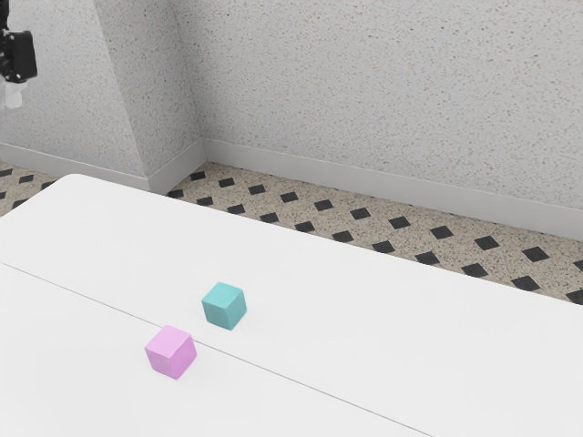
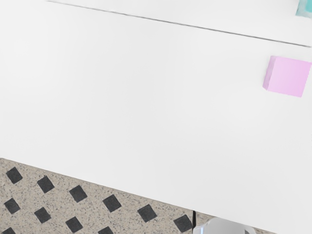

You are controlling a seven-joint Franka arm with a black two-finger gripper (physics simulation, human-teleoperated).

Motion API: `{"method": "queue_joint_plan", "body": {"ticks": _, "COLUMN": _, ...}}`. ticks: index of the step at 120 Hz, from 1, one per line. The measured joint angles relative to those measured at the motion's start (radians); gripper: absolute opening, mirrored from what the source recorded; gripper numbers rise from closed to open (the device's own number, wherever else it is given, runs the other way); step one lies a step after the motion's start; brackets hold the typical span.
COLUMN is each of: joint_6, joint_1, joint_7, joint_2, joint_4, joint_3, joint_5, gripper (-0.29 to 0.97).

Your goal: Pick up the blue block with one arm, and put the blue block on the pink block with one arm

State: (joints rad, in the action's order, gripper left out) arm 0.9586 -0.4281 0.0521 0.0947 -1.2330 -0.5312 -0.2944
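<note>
High at the exterior view's left, far from the blue block (image 1: pixel 224 305), fingers (image 1: pixel 13 94) of unclear spread.

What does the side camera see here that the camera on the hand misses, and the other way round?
Side camera's extras: the speckled walls, the baseboard and a bit of the black arm. Hand camera's extra: a grey-white shape past the table's edge that I can't identify. Both: the white table, the pink block, the diamond-patterned floor, and the blue block, though the hand camera catches just its corner.
</note>
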Motion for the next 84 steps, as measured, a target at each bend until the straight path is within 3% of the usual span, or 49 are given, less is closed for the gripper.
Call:
{"method": "queue_joint_plan", "body": {"ticks": 31, "joint_6": 0.263, "joint_1": -0.080, "joint_7": -0.038, "joint_2": -0.196, "joint_4": -0.035, "joint_3": 0.052, "joint_5": 0.129, "gripper": 0.68}}
{"method": "queue_joint_plan", "body": {"ticks": 64, "joint_6": 0.590, "joint_1": -0.072, "joint_7": -0.113, "joint_2": -0.195, "joint_4": -0.423, "joint_3": 0.046, "joint_5": 0.207, "gripper": 0.68}}
{"method": "queue_joint_plan", "body": {"ticks": 84, "joint_6": 0.763, "joint_1": -0.070, "joint_7": -0.162, "joint_2": -0.210, "joint_4": -0.554, "joint_3": 0.044, "joint_5": 0.257, "gripper": 0.68}}
